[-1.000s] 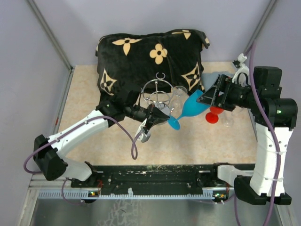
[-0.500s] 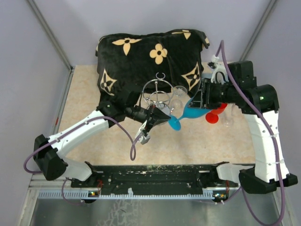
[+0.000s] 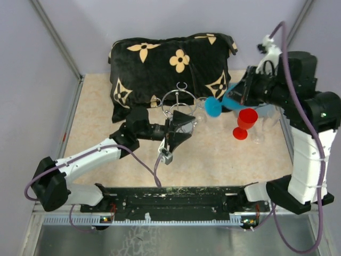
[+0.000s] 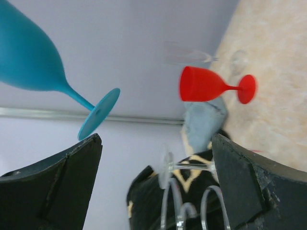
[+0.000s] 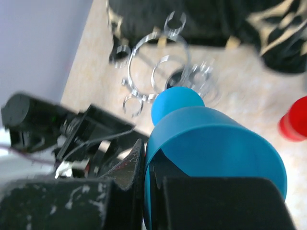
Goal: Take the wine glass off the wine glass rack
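One blue wine glass (image 3: 217,106) in right gripper (image 3: 243,96) — one wire rack (image 3: 178,108).

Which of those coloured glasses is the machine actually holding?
The blue glass, gripped at its bowl by the right gripper; the red glass stands free on the table.

The blue wine glass (image 5: 216,153) is gripped at its bowl by the right pincer (image 5: 146,173), its foot seen against the wine glass rack (image 5: 158,67) standing on the counter (image 5: 249,110).
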